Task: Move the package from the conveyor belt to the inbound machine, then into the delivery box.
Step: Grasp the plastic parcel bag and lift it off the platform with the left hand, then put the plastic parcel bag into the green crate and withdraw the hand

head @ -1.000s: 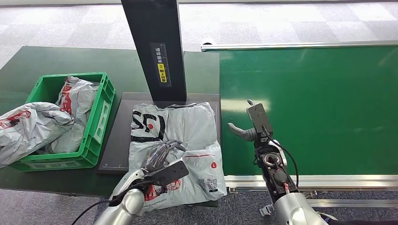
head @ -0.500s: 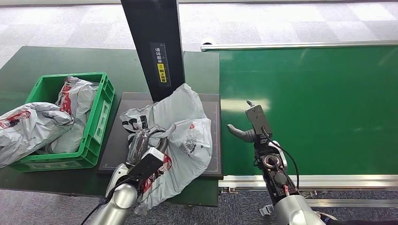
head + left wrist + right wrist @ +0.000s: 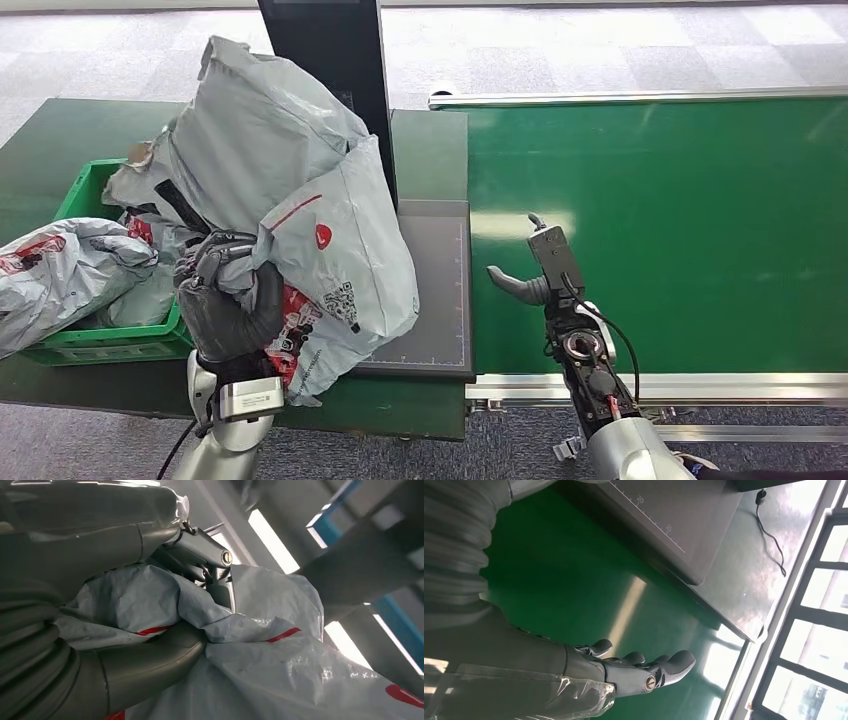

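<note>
My left hand (image 3: 228, 298) grips a large grey plastic package (image 3: 290, 200) with red and black print and holds it raised above the dark plate of the inbound machine (image 3: 430, 290), between the machine's post and the green delivery box (image 3: 215, 190). Up close, the left hand (image 3: 100, 645) has its thumb and fingers clenched in the crumpled grey film of the package (image 3: 280, 670). My right hand (image 3: 535, 265) hovers over the green conveyor belt (image 3: 680, 230) just right of the plate, fingers spread and empty. The right hand (image 3: 624, 667) appears flat above the belt.
The green box holds other grey packages (image 3: 60, 270), one spilling over its left rim. The machine's black post (image 3: 325, 35) rises behind the lifted package. The belt's metal rail (image 3: 660, 385) runs along the near edge.
My left hand has lifted the package off the machine's plate and swung it up and left towards the green box. The right hand has stayed in place over the belt.
</note>
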